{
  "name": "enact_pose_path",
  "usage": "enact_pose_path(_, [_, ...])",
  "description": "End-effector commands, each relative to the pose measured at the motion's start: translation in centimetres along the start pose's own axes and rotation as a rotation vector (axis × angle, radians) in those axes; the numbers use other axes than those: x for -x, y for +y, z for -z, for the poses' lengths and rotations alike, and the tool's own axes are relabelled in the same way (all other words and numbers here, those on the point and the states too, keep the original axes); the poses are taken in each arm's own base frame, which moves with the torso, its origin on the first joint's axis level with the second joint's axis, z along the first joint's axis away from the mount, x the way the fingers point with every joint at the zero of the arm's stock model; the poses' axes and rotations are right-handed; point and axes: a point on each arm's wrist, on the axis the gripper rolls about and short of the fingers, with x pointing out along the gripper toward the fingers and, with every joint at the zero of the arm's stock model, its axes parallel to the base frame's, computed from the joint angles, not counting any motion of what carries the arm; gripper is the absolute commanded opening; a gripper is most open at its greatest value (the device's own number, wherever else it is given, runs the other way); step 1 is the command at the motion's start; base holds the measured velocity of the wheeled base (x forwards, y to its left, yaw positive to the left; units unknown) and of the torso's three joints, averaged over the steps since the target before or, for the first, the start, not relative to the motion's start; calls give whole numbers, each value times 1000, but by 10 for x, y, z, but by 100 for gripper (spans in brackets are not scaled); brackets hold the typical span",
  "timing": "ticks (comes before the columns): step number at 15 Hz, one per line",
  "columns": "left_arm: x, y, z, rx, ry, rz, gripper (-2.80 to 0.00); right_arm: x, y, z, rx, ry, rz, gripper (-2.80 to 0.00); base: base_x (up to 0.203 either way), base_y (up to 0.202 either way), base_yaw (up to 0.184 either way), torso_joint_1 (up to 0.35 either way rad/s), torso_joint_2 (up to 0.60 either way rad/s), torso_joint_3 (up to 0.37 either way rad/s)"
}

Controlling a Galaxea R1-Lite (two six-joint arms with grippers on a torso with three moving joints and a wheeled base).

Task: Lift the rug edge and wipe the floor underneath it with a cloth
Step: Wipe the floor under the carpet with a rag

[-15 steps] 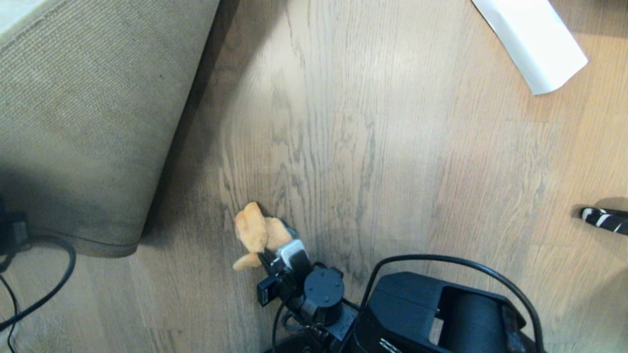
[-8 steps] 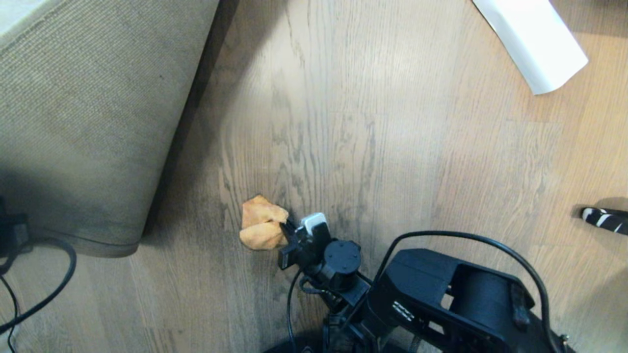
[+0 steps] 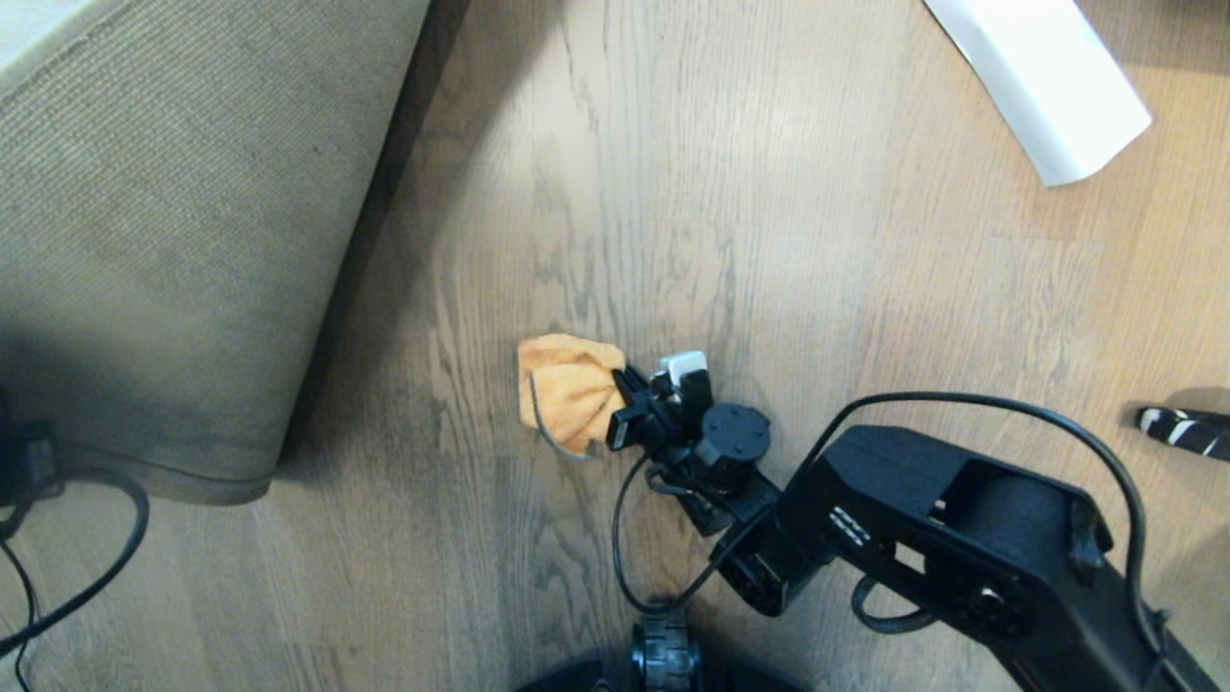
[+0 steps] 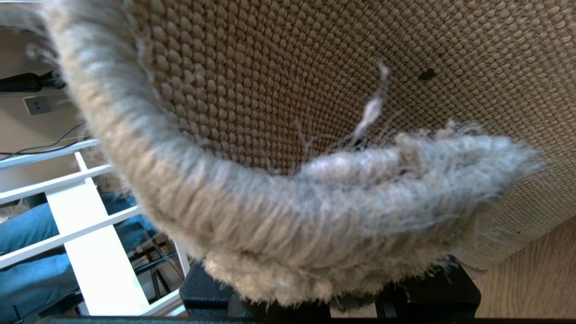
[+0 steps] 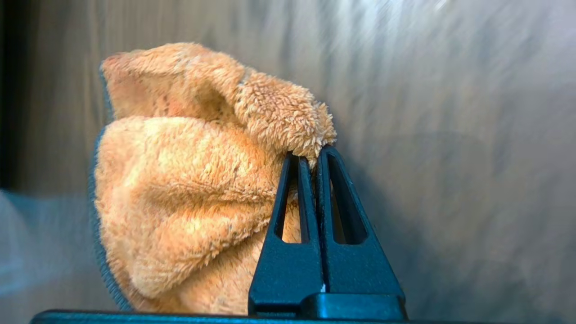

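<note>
At the left of the head view, the rug [image 3: 163, 240] is seen raised, its beige woven backing turned toward the camera and its lower corner hanging just above the floor [image 3: 769, 240]. In the left wrist view the grey pile edge of the rug [image 4: 279, 216] is draped across the left gripper [image 4: 328, 301], whose dark body shows beneath it; the rug edge is judged to be grasped there, though the jaws themselves are hidden by pile and their exact set cannot be told. The left arm's black cable [image 3: 86, 567] loops in the air in front of the rug.

Toward the centre, the cloth [image 3: 567, 389] is pressed on the bare planks, apart from the rug and clear of its shadow. It is held by the right gripper [image 3: 625, 408]; in the right wrist view the jaws of the right gripper [image 5: 310, 157] are clenched on a fold of the cloth [image 5: 180, 189], the rest bunched beside them.

At the upper right a white rolled sheet [image 3: 1043, 82] lies well apart, and a striped object [image 3: 1187, 430] sits at the right margin.

The step in hand is judged to be the wiping pass, with the lift maintained by the left arm. The next move calls for the cloth to be carried on toward the upper right over the open planks, away from the rug, kept flat against the floor, with the grip on the rug not slackened
</note>
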Motion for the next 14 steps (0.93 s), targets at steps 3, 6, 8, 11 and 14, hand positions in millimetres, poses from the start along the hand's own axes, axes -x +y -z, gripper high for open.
enact_pose_path(3, [1, 1, 0, 4, -10, -6, -280, -9, -45, -31, 14, -103, 97, -280, 0, 0, 0, 0, 0, 0])
enact_pose_path(6, [1, 1, 0, 3, -9, -6, -280, -11, -73, -41, 31, -126, 152, -280, 0, 0, 0, 0, 0, 0])
enact_pose_path(8, [1, 1, 0, 4, -10, -5, -280, -11, -80, -45, 36, -133, 167, -280, 0, 0, 0, 0, 0, 0])
enact_pose_path(11, [1, 1, 0, 4, -10, -5, -280, -10, -73, -44, 32, -126, 153, -280, 0, 0, 0, 0, 0, 0])
enact_pose_path(14, [1, 1, 0, 3, -9, -5, -280, -7, -47, -39, 17, -105, 101, -280, 0, 0, 0, 0, 0, 0])
